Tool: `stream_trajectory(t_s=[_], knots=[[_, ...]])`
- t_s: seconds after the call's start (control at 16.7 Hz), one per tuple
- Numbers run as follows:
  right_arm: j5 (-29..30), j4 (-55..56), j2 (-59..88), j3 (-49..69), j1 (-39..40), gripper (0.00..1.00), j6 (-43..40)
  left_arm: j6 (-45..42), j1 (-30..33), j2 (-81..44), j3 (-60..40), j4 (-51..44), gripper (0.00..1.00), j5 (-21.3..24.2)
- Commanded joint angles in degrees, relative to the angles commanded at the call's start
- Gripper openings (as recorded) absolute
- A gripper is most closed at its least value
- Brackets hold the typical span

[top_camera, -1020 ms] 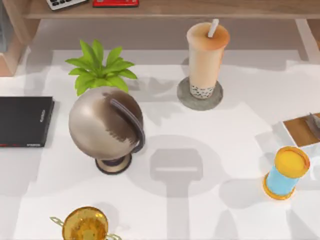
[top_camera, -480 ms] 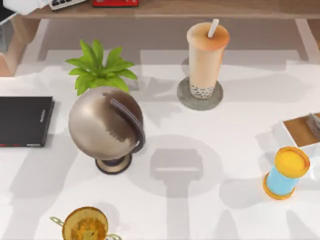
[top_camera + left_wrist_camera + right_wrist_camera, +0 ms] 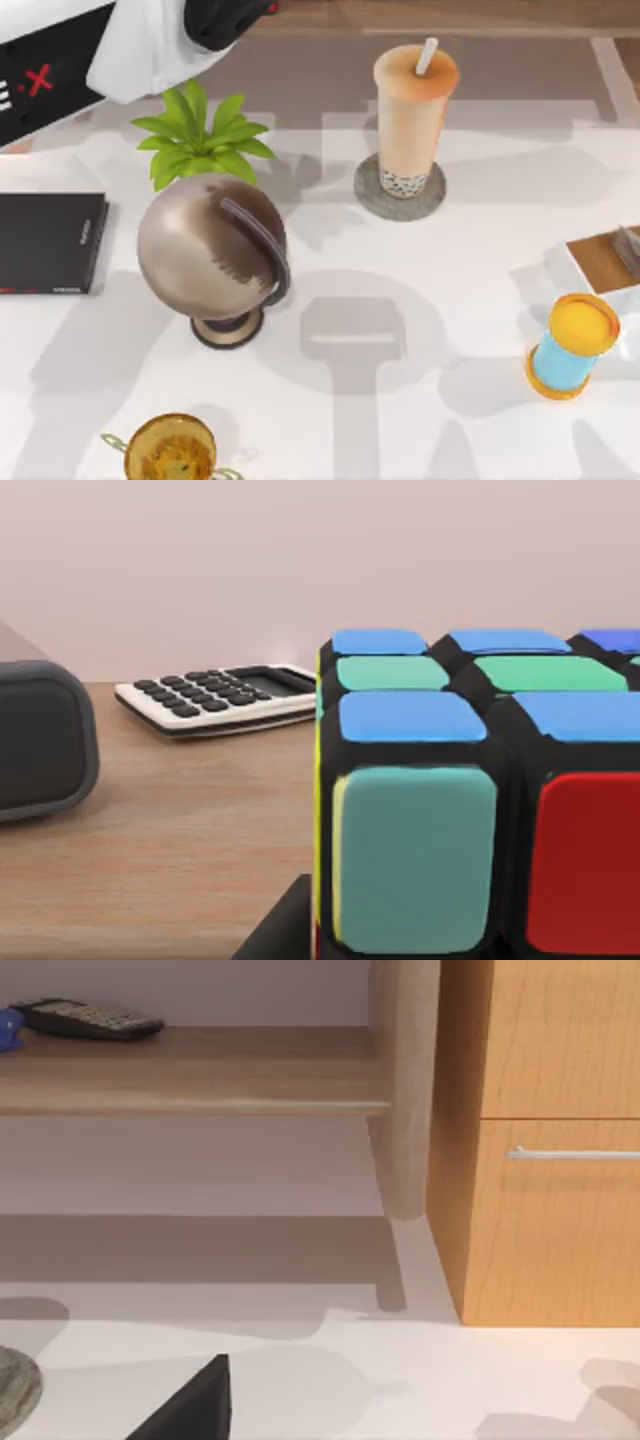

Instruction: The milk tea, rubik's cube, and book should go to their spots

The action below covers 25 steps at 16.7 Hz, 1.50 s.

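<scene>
Already the milk tea [image 3: 414, 115] stands upright on the round grey coaster [image 3: 372, 196] at the far middle of the table, so this part looks finished. The rubik's cube [image 3: 480, 800] sits very close before the left wrist camera, above a wooden shelf [image 3: 150, 830] with a calculator [image 3: 215, 697] behind it; the left arm [image 3: 130, 40] reaches over the far left corner. Whether the left fingers are clamped on the cube, I cannot tell. The black slab [image 3: 50, 242] lies bare at the left edge. Probably the cube step is in hand, and next it needs a careful lowering onto the shelf.
</scene>
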<state>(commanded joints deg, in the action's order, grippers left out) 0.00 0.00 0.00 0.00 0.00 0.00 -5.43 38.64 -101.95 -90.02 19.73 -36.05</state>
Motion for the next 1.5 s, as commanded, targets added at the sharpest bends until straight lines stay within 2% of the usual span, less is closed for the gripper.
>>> stream_trajectory(t_s=[0.3,0.96,1.38,1.5], knots=[[0.0,0.0,0.0,0.0,0.0,1.0,0.0,-0.1,-0.9,-1.9,-3.8,-1.2,0.0,0.8],[0.0,0.0,0.0,0.0,0.0,1.0,0.0,1.1,-6.5,-18.5,-29.0,-9.3,0.0,6.7],[0.0,0.0,0.0,0.0,0.0,1.0,0.0,1.3,-7.0,-20.8,-30.7,-10.7,0.0,7.3],[0.0,0.0,0.0,0.0,0.0,1.0,0.0,1.3,-7.0,-20.8,-30.7,-10.7,0.15,7.3]])
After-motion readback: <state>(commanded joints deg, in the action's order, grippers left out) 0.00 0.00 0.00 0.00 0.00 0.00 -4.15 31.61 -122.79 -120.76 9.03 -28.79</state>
